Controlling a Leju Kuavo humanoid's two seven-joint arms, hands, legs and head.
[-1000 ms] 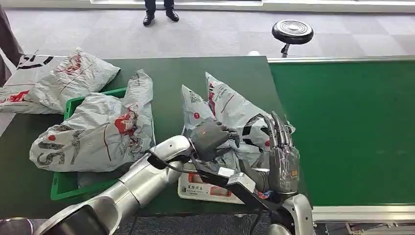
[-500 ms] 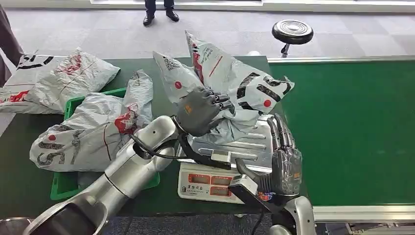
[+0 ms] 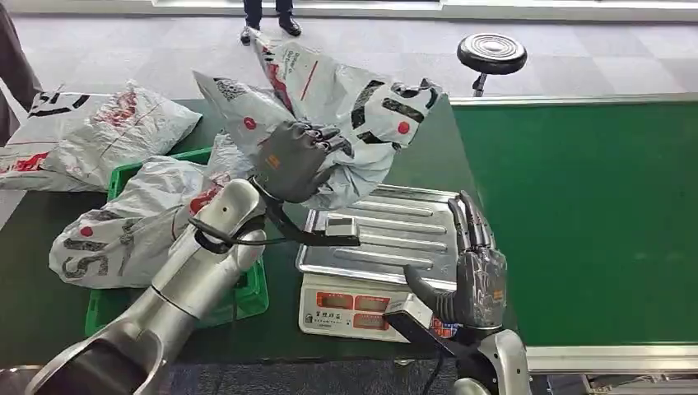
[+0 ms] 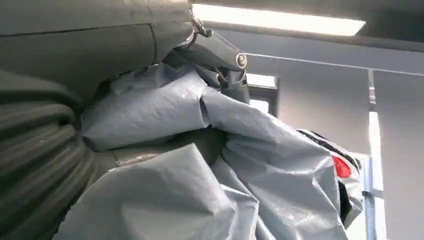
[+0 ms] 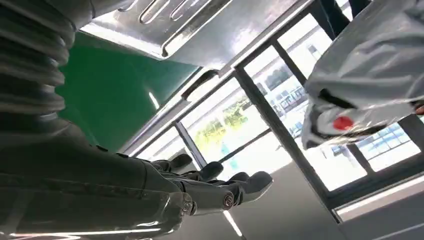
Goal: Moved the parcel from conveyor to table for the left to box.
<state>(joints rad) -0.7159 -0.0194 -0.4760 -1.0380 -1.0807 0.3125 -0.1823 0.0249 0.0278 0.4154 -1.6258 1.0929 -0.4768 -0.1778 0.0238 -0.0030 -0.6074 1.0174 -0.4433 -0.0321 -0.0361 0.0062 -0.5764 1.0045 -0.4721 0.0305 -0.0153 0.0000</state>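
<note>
- From the head view I had the left hand (image 3: 290,160) clamped on the grey parcel (image 3: 337,115), held in the air above the table (image 3: 33,247), between the green bin (image 3: 247,292) and the scale (image 3: 387,247); at least three other bags (image 3: 148,222) lay in and beside the bin; my right hand (image 3: 476,263) stood upright by the scale's near corner, fingers straight and apart, holding nothing; the conveyor (image 3: 593,222) lay to its right.
- From the left wrist I saw crumpled grey plastic (image 4: 210,165) bunched against the fingers (image 4: 220,55).
- From the right wrist the fingers (image 5: 215,185) were extended and apart; the scale's steel plate (image 5: 200,25) sat beside them; the parcel (image 5: 370,75) hung apart from them.
</note>
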